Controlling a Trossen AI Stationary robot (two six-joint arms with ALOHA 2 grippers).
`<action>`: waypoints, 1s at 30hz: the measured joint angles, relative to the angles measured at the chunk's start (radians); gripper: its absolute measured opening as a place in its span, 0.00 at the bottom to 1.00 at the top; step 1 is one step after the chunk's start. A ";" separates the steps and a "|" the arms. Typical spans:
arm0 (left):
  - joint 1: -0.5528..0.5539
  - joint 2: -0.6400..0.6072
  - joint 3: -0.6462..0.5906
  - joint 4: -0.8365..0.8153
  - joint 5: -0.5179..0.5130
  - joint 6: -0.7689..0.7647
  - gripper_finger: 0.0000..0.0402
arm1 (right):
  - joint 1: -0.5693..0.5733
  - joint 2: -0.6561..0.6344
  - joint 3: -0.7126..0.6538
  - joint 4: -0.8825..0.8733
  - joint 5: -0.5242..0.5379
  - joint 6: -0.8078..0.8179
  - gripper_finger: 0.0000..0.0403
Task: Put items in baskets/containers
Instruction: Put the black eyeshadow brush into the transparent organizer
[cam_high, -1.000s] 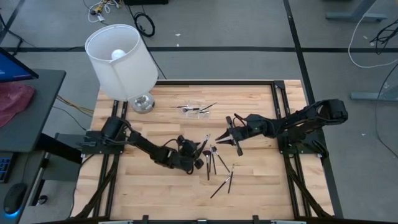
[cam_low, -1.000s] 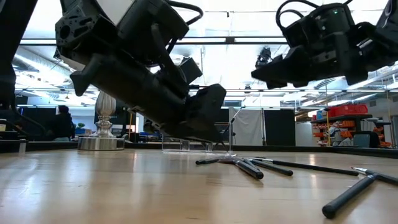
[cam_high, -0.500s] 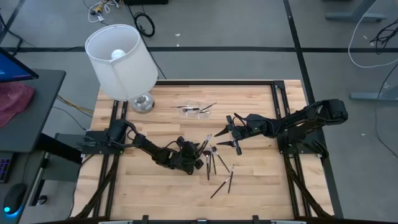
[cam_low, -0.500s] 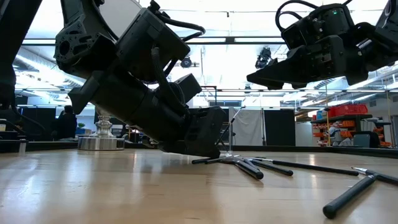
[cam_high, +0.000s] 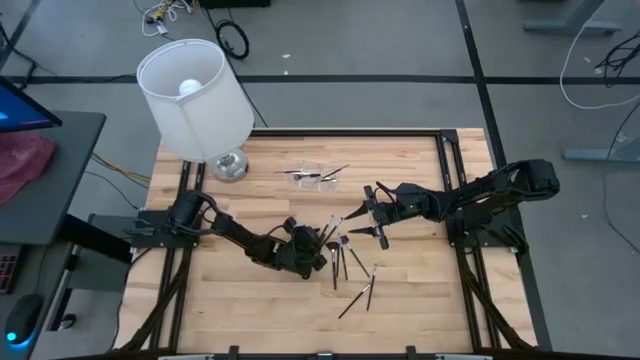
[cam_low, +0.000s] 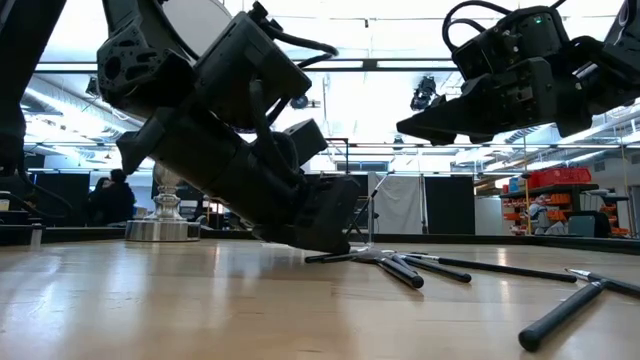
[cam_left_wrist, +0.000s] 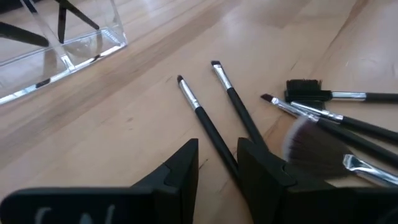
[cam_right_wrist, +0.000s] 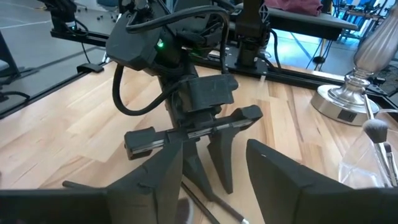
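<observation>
Several thin dark makeup brushes (cam_high: 342, 255) lie flat on the wooden table, and two more (cam_high: 360, 293) lie nearer the front edge. The clear container (cam_high: 313, 175) stands at the back beside the lamp, with a few brushes lying in it. My left gripper (cam_high: 322, 252) is down at the table, open. Its fingers stand on either side of one brush's dark handle (cam_left_wrist: 208, 134). I cannot tell whether they touch it. My right gripper (cam_high: 368, 222) hangs open above the table, right of the brushes, with nothing between its fingers.
A white-shaded lamp (cam_high: 195, 95) on a silver base (cam_high: 229, 165) stands at the back left corner. Beside the straddled brush lie a second thin brush (cam_left_wrist: 239, 115), a pale fluffy brush (cam_left_wrist: 311, 140) and a comb-tipped one (cam_left_wrist: 308, 90). Black frame rails edge the table.
My left gripper has gone down from just above the table to the tabletop at the brushes. My right gripper has opened its fingers partway while staying in place above the table.
</observation>
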 joint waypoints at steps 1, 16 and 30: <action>0.000 0.000 0.000 -0.002 0.000 0.005 0.29 | 0.000 0.000 0.000 -0.001 0.000 0.000 0.45; 0.005 -0.016 -0.002 -0.090 0.050 -0.042 0.29 | 0.000 0.000 0.000 -0.015 0.000 -0.003 0.45; 0.012 -0.018 -0.002 -0.089 0.079 0.080 0.24 | 0.000 0.000 0.000 -0.016 0.000 -0.004 0.45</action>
